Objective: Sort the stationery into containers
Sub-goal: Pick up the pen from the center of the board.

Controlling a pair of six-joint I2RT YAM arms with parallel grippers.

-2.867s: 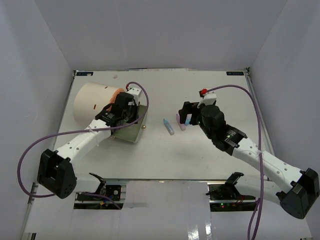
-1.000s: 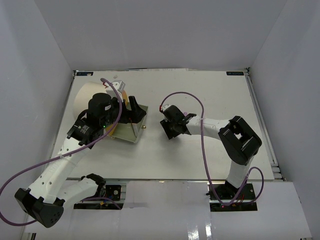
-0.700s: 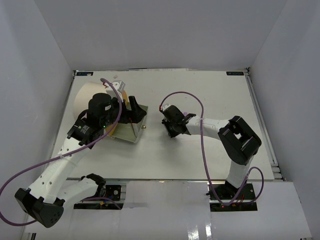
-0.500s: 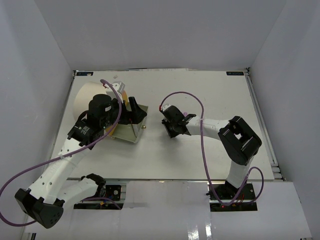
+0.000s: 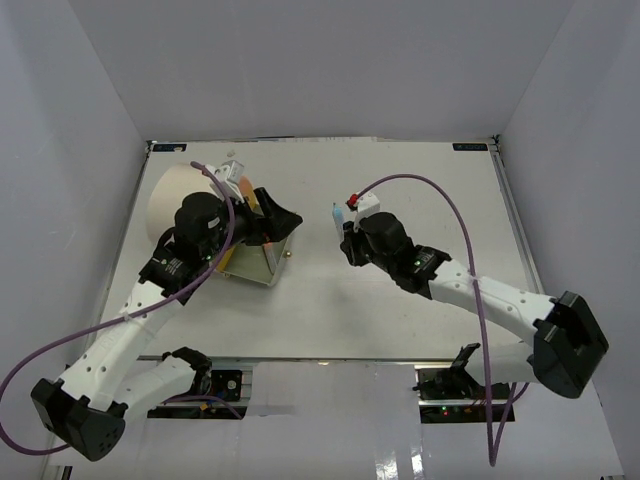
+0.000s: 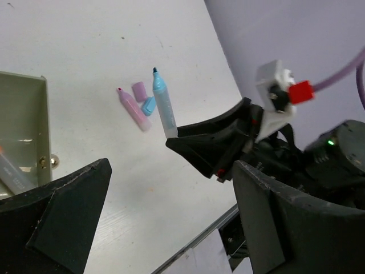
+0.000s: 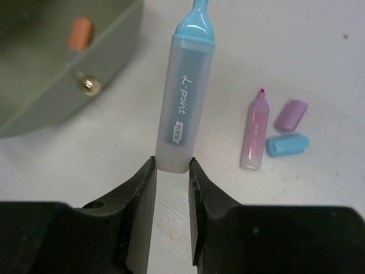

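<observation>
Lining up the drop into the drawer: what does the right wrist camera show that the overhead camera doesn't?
Right wrist only: a pink highlighter, a purple cap and a blue cap lying on the table, and the print on the held highlighter. Overhead only: the cream cylinder and the left gripper, open, near the drawer. Both: the uncapped blue highlighter pinched at its tail by the right gripper, and the drawer's brass knob.

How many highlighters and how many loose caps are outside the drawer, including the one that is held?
Highlighters: 2 (blue highlighter held in the right fingers, pink highlighter lying loose)
Caps: 2 (purple cap, blue cap)
Total: 4
</observation>
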